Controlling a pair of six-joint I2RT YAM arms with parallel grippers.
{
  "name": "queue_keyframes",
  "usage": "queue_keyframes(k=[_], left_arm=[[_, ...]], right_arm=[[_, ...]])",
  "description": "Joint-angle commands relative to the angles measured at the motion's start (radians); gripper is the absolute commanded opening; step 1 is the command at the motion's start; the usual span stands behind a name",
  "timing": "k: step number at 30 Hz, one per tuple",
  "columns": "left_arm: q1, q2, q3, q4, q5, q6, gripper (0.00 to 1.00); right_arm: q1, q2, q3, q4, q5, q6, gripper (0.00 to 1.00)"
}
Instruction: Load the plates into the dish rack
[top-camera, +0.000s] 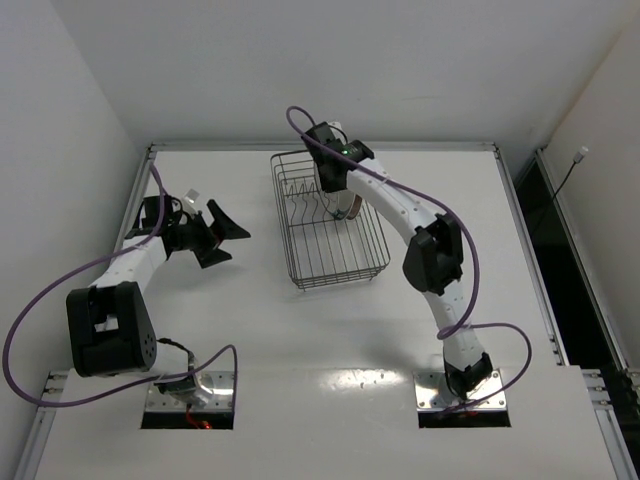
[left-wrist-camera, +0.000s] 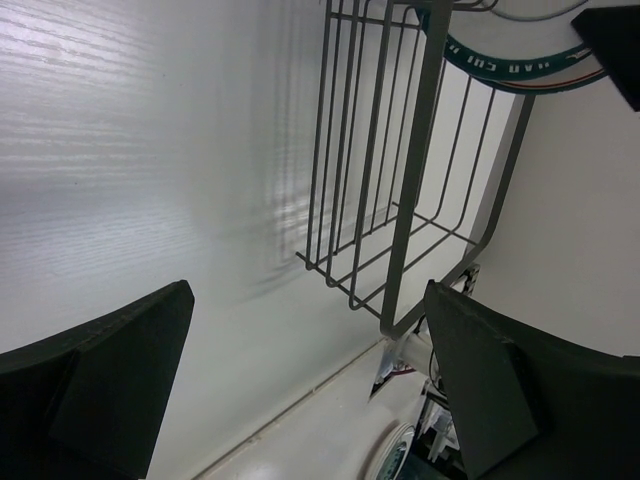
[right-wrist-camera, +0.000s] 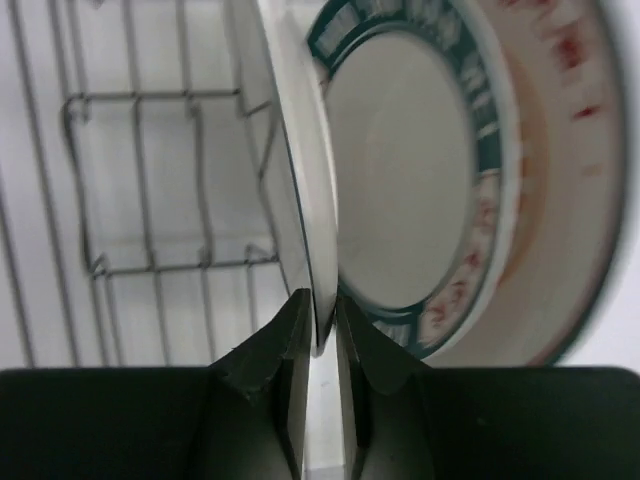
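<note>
The dark wire dish rack stands at the back middle of the table. My right gripper reaches down into it. In the right wrist view this gripper is shut on the rim of a white plate, which stands upright and shows edge-on. Beside it stand the teal-rimmed plate and, behind that, the orange-patterned plate. My left gripper hovers left of the rack, open with nothing between its fingers. Its camera shows the rack's wires and the teal rim.
The white table is walled at the back and on both sides. Both arm bases sit in cut-outs at the near edge. A purple cable loops along the left arm, and another trails along the right arm.
</note>
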Motion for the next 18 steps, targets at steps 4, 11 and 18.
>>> queue_keyframes(k=[4,11,18], left_arm=[[0.011,-0.012,0.043,0.014,0.037,0.006,1.0],[0.02,-0.025,0.056,0.0,0.046,0.017,1.0],[0.029,-0.005,0.117,-0.009,0.057,0.035,1.0]], right_arm=[[0.0,-0.057,-0.027,-0.071,-0.256,0.097,0.34],[-0.061,-0.256,0.034,-0.164,-0.331,0.049,0.88],[-0.136,-0.663,-0.304,-0.232,-0.422,-0.029,0.95]])
